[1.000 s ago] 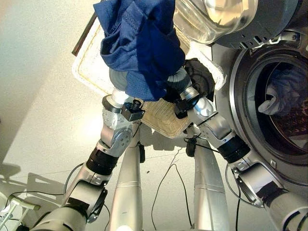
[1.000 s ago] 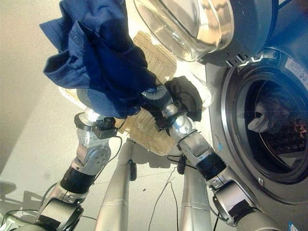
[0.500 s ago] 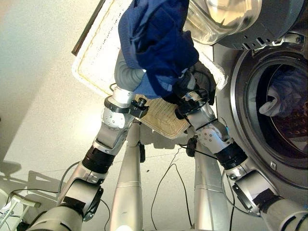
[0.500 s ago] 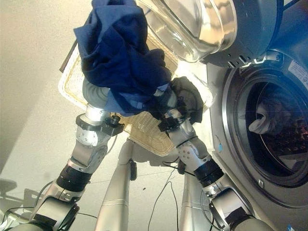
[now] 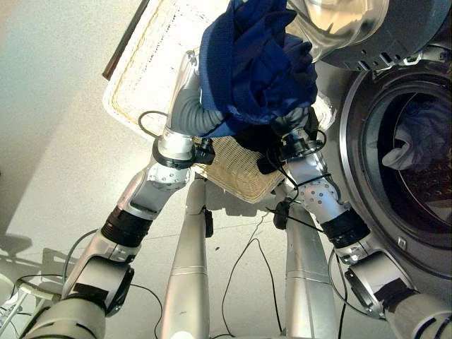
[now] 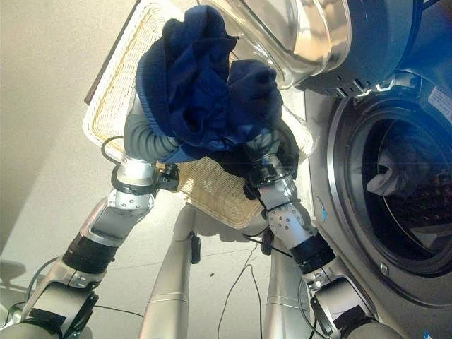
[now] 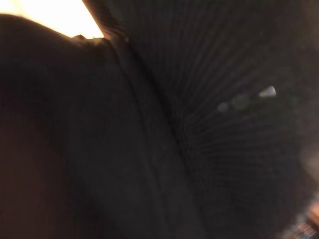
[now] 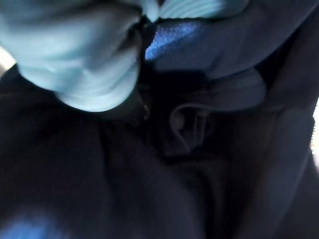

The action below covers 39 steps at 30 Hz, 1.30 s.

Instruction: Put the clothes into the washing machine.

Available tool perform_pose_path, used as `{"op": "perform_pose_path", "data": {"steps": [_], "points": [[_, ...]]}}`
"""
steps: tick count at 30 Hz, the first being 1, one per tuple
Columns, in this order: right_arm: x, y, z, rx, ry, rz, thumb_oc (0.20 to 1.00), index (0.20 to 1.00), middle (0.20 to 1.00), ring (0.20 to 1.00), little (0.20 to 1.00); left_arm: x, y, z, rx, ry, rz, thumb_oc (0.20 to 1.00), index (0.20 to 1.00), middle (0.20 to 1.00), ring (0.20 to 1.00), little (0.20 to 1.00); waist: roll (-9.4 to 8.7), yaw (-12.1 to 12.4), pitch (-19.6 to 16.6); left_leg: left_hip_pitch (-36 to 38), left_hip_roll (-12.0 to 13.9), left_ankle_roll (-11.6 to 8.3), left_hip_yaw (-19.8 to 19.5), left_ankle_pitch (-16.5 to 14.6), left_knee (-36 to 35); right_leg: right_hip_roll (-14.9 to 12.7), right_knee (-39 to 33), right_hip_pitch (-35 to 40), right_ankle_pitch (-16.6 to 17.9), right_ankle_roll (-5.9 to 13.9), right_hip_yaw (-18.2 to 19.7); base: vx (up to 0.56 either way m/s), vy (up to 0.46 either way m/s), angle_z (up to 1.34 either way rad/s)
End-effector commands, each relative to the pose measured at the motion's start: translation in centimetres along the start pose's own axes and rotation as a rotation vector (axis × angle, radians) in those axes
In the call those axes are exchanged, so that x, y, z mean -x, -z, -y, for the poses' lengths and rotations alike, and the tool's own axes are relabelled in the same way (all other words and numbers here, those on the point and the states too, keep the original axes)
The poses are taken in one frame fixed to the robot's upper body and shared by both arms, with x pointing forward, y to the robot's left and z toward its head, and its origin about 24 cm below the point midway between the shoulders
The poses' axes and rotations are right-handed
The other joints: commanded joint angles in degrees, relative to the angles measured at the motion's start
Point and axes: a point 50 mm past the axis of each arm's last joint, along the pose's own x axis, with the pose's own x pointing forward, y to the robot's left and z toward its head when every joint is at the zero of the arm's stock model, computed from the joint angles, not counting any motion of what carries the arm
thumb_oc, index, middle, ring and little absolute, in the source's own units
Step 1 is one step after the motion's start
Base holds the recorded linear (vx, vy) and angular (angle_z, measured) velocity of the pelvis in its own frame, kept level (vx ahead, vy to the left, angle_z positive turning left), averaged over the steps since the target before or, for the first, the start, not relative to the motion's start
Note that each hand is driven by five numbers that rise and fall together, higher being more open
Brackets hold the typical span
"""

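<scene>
The blue garment (image 5: 254,67) hangs bunched at the upper middle of the frame, draped over both wrists above the wicker basket (image 5: 159,70). Both hands are buried in the cloth, so I cannot tell how either one's fingers are set. The washing machine drum (image 5: 413,152) opens at the right of the frame, already holding a pale cloth (image 5: 417,138), with the glass door (image 5: 339,21) swung out above. The bundle sits just left of that opening; the right arm is nearer it.
</scene>
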Motion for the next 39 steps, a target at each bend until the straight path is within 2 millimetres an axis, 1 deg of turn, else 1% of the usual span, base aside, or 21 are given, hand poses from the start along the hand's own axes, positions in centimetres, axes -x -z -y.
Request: {"op": "perform_pose_path", "data": {"steps": [1, 4, 5, 7, 8, 9, 10, 12, 19, 20, 25, 29, 31, 33, 39], "points": [[-0.1, -1.9, -2.3, -0.08, -0.138, 0.107, 0.2, 0.2, 0.2, 0.2, 0.2, -1.8, -0.9, -0.5, -0.15, -0.062, 0.129, 0.2, 0.2, 0.2, 0.2, 0.2, 2.5, -1.2, -0.7, -2.6, -2.6, 0.28, 1.4, -4.7, 6.8, 2.1, -19.6, 5.3, 15.6, 6.34, -3.6, 0.0, 0.0, 0.0], [-0.1, -2.3, -2.2, -0.115, -0.15, 0.126, 0.2, 0.2, 0.2, 0.2, 0.2, -2.0, -0.4, -0.2, -0.239, 0.01, 0.139, 0.2, 0.2, 0.2, 0.2, 0.2, 2.45, -1.4, -0.7, -2.6, -2.5, 0.14, 1.5, -4.6, 6.8, 2.1, -19.7, 5.3, 15.7, 6.5, -3.5, 0.0, 0.0, 0.0], [0.1, -2.5, -2.3, -0.149, -0.165, 0.128, 0.2, 0.2, 0.2, 0.2, 0.2, -2.1, -0.1, -0.2, -0.258, 0.053, 0.129, 0.2, 0.2, 0.2, 0.2, 0.2, 2.4, -1.6, -0.7, -2.6, -2.4, 0.07, 1.5, -4.6, 6.7, 2.0, -19.7, 5.2, 15.9, 6.6, -3.5, 0.0, 0.0, 0.0], [0.2, -2.5, -2.3, -0.175, -0.179, 0.122, 0.2, 0.2, 0.2, 0.2, 0.2, -2.0, 0.0, -0.1, -0.281, 0.085, 0.131, 0.2, 0.2, 0.2, 0.2, 0.2, 2.37, -1.6, -0.7, -2.5, -2.3, 0.01, 1.6, -4.6, 6.6, 2.0, -19.8, 5.3, 15.8, 6.69, -3.6, 0.0, 0.0, 0.0], [0.4, -2.4, -2.5, -0.211, -0.198, 0.108, 0.2, 0.2, 0.2, 0.2, 0.2, -2.0, 0.2, -0.1, -0.287, 0.112, 0.124, 0.263, 0.263, 0.263, 0.263, 0.263, 2.39, -1.8, -0.7, -2.5, -2.2, -0.02, 1.7, -4.6, 6.6, 2.0, -19.8, 5.2, 15.9, 6.74, -3.5, 0.0, 0.0, 0.0], [0.4, -2.3, -2.5, -0.218, -0.203, 0.105, 0.2, 0.2, 0.2, 0.2, 0.2, -1.9, 0.2, -0.1, -0.291, 0.12, 0.122, 0.304, 0.304, 0.304, 0.304, 0.304, 2.38, -1.8, -0.7, -2.5, -2.2, -0.03, 1.7, -4.6, 6.6, 2.0, -19.8, 5.2, 15.9, 6.76, -3.5, 0.0, 0.0, 0.0], [0.6, -2.0, -2.7, -0.248, -0.219, 0.091, 0.2, 0.2, 0.2, 0.2, 0.2, -1.8, 0.5, 0.0, -0.315, 0.141, 0.111, 0.576, 0.576, 0.576, 0.576, 0.576, 2.39, -1.9, -0.7, -2.5, -2.0, -0.09, 1.8, -4.6, 6.6, 2.0, -19.9, 5.2, 15.9, 6.78, -3.4, 0.0, 0.0, 0.0], [0.7, -1.8, -2.9, -0.268, -0.23, 0.08, 0.2, 0.2, 0.2, 0.2, 0.2, -1.7, 0.6, 0.1, -0.329, 0.157, 0.101, 1.0, 1.0, 1.0, 1.0, 1.0, 2.43, -1.9, -0.7, -2.7, -2.0, -0.1, 1.8, -4.6, 6.6, 2.0, -19.9, 5.1, 15.9, 6.84, -3.4, 0.0, 0.0, 0.0], [1.0, -1.2, -3.4, -0.319, -0.268, 0.054, 0.2, 0.2, 0.2, 0.2, 0.2, -1.2, 1.4, 0.4, -0.334, 0.245, 0.039, 1.0, 1.0, 1.0, 1.0, 1.0, 2.62, -1.8, -0.7, -2.5, -1.8, -0.18, 2.0, -4.3, 6.2, 1.8, -20.4, 5.3, 16.1, 7.04, -3.5, 0.0, 0.0, 0.0], [1.0, -1.2, -3.5, -0.346, -0.279, 0.056, 0.2, 0.2, 0.2, 0.2, 0.2, -1.1, 1.4, 0.6, -0.311, 0.273, 0.023, 1.0, 1.0, 1.0, 1.0, 1.0, 2.69, -1.8, -0.7, -2.5, -1.8, -0.19, 2.0, -4.2, 6.1, 1.8, -20.5, 5.3, 16.3, 7.08, -3.5, 0.0, 0.0, 0.0], [1.0, -1.4, -3.7, -0.425, -0.316, 0.059, 0.2, 0.2, 0.2, 0.2, 0.2, -0.8, 2.1, 0.9, -0.333, 0.332, -0.035, 1.0, 1.0, 1.0, 1.0, 1.0, 2.76, -1.9, -0.7, -2.3, -1.7, -0.16, 2.1, -4.0, 5.7, 1.9, -20.8, 5.4, 16.5, 7.22, -3.4, 0.0, 0.0, 0.0], [1.1, -1.4, -3.7, -0.449, -0.325, 0.059, 0.2, 0.2, 0.2, 0.2, 0.2, -0.6, 2.3, 0.7, -0.342, 0.317, -0.046, 1.0, 1.0, 1.0, 1.0, 1.0, 2.8, -1.9, -0.7, -2.4, -1.6, -0.17, 2.2, -4.0, 5.7, 1.9, -20.9, 5.4, 16.4, 7.23, -3.3, 0.0, 0.0, 0.0], [1.2, -1.4, -3.7, -0.494, -0.334, 0.066, 0.2, 0.2, 0.2, 0.2, 0.2, -0.4, 2.6, 0.3, -0.35, 0.268, -0.062, 1.0, 1.0, 1.0, 1.0, 1.0, 2.75, -1.8, -0.7, -2.2, -1.6, -0.12, 2.2, -3.9, 5.4, 1.9, -21.1, 5.7, 16.5, 7.23, -3.3, 0.0, 0.0, 0.0], [1.2, -1.5, -3.7, -0.499, -0.335, 0.07, 0.2, 0.2, 0.2, 0.2, 0.2, -0.3, 2.6, 0.2, -0.35, 0.257, -0.065, 1.0, 1.0, 1.0, 1.0, 1.0, 2.76, -1.8, -0.7, -2.1, -1.6, -0.11, 2.2, -3.9, 5.4, 1.9, -21.1, 5.7, 16.5, 7.24, -3.3, 0.0, 0.0, 0.0], [1.2, -2.0, -3.8, -0.581, -0.381, 0.122, 0.2, 0.2, 0.2, 0.2, 0.2, 0.0, 2.6, -0.1, -0.281, 0.227, -0.09, 1.0, 1.0, 1.0, 1.0, 1.0, 2.77, -1.5, -0.7, -2.1, -1.6, -0.18, 2.0, -3.9, 5.1, 1.9, -21.2, 5.8, 16.6, 7.33, -3.4, 0.0, 0.0, 0.0]]}}
